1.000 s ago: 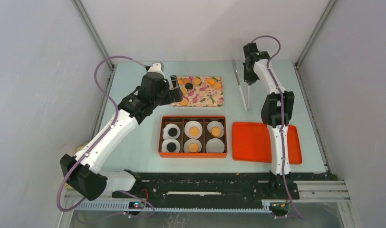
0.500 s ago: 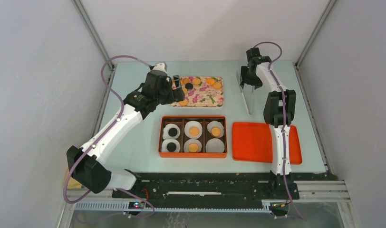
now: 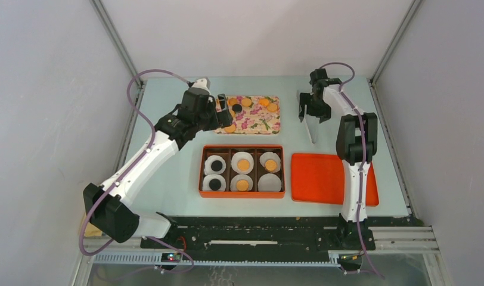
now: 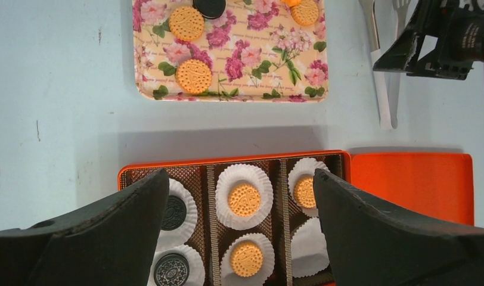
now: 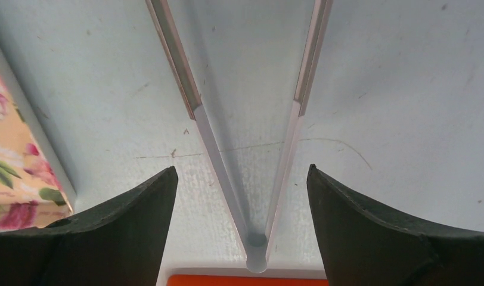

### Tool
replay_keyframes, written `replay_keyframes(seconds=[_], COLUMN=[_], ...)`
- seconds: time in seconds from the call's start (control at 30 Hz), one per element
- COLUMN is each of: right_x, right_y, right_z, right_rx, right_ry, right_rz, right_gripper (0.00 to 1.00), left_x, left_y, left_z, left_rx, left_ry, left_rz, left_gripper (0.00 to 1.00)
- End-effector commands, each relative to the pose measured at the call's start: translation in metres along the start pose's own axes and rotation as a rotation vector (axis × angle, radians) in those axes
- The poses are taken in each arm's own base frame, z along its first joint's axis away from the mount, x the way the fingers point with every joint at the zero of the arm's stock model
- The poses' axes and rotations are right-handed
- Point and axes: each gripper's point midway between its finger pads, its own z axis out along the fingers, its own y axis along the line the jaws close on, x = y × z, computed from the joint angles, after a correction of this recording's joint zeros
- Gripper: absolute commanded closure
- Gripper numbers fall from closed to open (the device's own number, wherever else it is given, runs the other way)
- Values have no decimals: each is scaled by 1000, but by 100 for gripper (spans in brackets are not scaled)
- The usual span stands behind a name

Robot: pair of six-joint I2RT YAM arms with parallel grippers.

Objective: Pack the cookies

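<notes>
Orange-tan and black cookies (image 4: 194,75): where do they lie, asks the student.

Tutor: Some rest on the floral tray (image 4: 257,65) at the far side of the table (image 4: 61,107). Five more sit in white paper liners (image 4: 308,247) inside the orange box (image 4: 227,159). Two black ones fill its left column, two orange-tan ones the middle, and one orange-tan cookie the far cell on the right. The near right liner shows only paper.

Student: And the two hands?

Tutor: The left gripper (image 4: 238,179) hangs spread wide above the table, grasping nothing. The box lies below it and the floral tray beyond. The right gripper (image 5: 241,171) is likewise parted. Its fingers (image 5: 126,226) stand on either side of the pale tongs (image 5: 192,101), which lie flat on the table just right of the floral tray. No contact with them is visible. An orange lid (image 3: 317,179) lies just beside the box on its right.
</notes>
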Motion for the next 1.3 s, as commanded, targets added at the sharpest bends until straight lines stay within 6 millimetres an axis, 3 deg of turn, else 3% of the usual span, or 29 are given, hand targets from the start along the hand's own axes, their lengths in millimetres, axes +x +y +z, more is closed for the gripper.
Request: replay_keyframes(seconds=[0.0, 0.1, 0.3, 0.4, 0.5, 0.63, 0.97, 1.1, 1.27], right_x=[4, 4, -14, -13, -12, -24, -53, -47, -26], right_y=[7, 3, -17, -21, -25, -28, -3, 12, 28], right_z=[1, 11, 21, 27, 23, 0, -93, -110, -125], right_rx=[-17, 18, 151, 180, 205, 232, 220, 189, 187], right_ry=[10, 16, -7, 6, -1, -86, -277, -248, -177], right_rz=[22, 24, 37, 34, 39, 28, -59, -116, -201], right_gripper=[12, 12, 16, 30, 51, 68, 69, 65, 64], left_x=[-22, -22, -19, -17, -14, -16, -25, -34, -50], left_y=[-9, -10, -10, -9, -12, -12, -6, -9, -11], left_z=[-17, -18, -18, -17, -15, -16, -25, -31, -35], left_rx=[46, 50, 54, 57, 69, 66, 43, 59, 139], left_ry=[-73, -75, -68, -64, -52, -58, -93, -107, -110], left_rz=[-21, -19, -20, -25, -27, -26, -14, -18, -95], left_gripper=[5, 5, 5, 5, 5, 5, 5, 5, 5])
